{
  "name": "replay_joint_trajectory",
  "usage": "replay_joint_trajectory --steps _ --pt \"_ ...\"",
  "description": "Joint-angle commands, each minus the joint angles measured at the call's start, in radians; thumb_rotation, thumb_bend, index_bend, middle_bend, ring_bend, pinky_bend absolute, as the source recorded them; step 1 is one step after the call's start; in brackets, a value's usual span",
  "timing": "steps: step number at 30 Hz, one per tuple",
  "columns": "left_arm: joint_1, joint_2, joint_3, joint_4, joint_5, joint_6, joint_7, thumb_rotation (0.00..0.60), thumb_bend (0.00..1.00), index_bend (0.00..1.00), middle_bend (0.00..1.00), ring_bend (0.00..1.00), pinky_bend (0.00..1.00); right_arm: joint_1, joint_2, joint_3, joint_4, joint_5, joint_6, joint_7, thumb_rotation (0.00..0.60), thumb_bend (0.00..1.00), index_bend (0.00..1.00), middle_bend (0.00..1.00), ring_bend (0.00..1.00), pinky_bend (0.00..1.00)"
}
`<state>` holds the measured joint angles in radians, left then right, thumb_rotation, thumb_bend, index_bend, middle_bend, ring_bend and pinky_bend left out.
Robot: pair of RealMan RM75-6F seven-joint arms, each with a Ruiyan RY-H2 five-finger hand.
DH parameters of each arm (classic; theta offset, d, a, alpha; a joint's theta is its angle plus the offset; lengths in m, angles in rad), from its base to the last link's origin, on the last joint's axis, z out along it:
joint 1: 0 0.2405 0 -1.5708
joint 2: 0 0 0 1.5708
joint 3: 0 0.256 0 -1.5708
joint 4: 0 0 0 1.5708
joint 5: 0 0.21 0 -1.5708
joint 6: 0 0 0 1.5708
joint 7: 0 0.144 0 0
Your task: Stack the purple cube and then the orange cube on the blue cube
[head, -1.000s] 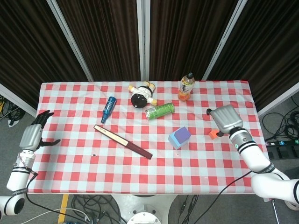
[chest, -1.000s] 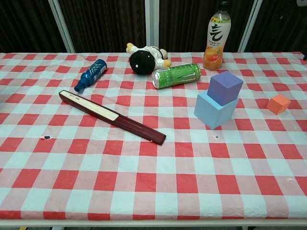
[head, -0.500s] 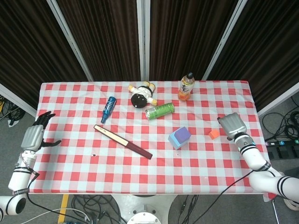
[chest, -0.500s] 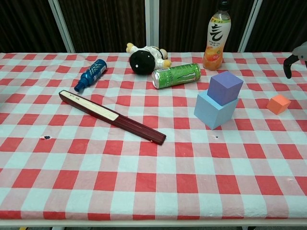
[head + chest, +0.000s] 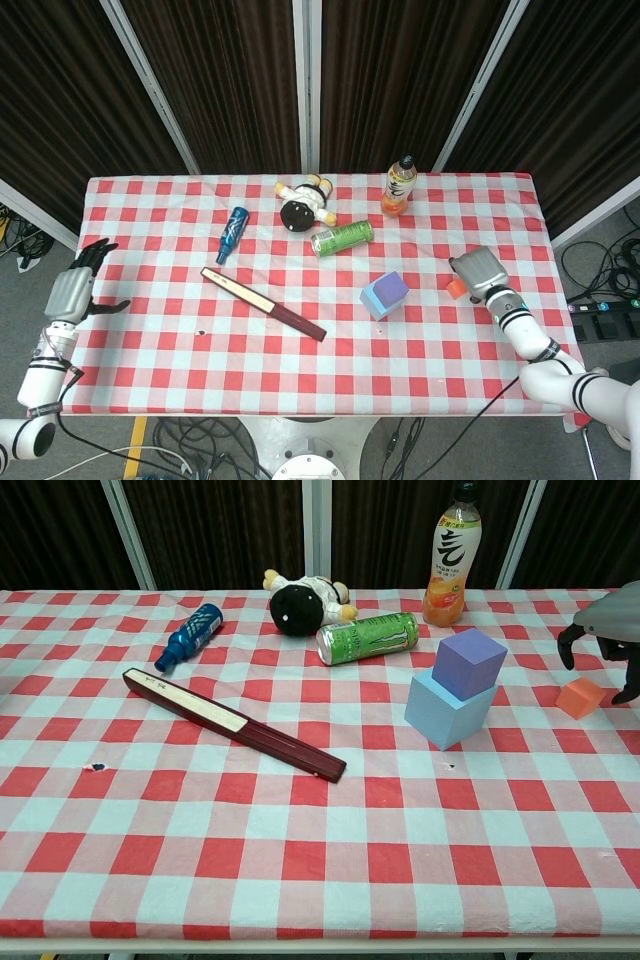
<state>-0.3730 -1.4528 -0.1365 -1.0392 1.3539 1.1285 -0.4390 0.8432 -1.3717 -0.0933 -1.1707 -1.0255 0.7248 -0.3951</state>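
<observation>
right robot hand (image 5: pixel 606 640): fingers apart, empty, over orange cube (image 5: pixel 581 697) | purple cube (image 5: pixel 469 663) flat atop blue cube (image 5: pixel 447 711)

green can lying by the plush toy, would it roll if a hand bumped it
Probably: the green can lies on its side on the flat tablecloth. It looks like thin metal, so likely light and easily dented. The plush toy behind might stop it.

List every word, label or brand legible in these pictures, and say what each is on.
Green can: a dark claw-like logo; no lettering legible.
Orange drink bottle: a large dark character on the white label, not readable; small print blurred.
Blue bottle: markings blurred.
Folded fan: no text legible.
Cubes: no text.
</observation>
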Motion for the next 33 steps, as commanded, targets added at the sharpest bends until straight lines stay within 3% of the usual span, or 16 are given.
replay_joint_trajectory --steps 1,17,33 --pt "-0.001 -0.002 -0.002 0.004 -0.001 0.002 0.0 0.6 0.0 0.18 0.17 0.08 0.2 0.0 -0.009 0.009 0.014 -0.01 -0.018 0.006 0.6 0.01 0.39 1.0 0.99 0.94" --pt "-0.009 -0.015 -0.013 0.03 -0.01 0.001 -0.002 0.6 0.0 0.18 0.17 0.08 0.2 0.002 -0.064 0.049 0.094 -0.037 -0.098 0.016 0.6 0.02 0.44 1.0 0.99 0.94" --pt "-0.014 -0.016 -0.012 0.037 -0.008 -0.007 -0.015 0.6 0.0 0.18 0.17 0.08 0.2 -0.009 -0.064 0.081 0.098 -0.063 -0.097 0.02 0.6 0.07 0.61 1.0 0.99 0.94"
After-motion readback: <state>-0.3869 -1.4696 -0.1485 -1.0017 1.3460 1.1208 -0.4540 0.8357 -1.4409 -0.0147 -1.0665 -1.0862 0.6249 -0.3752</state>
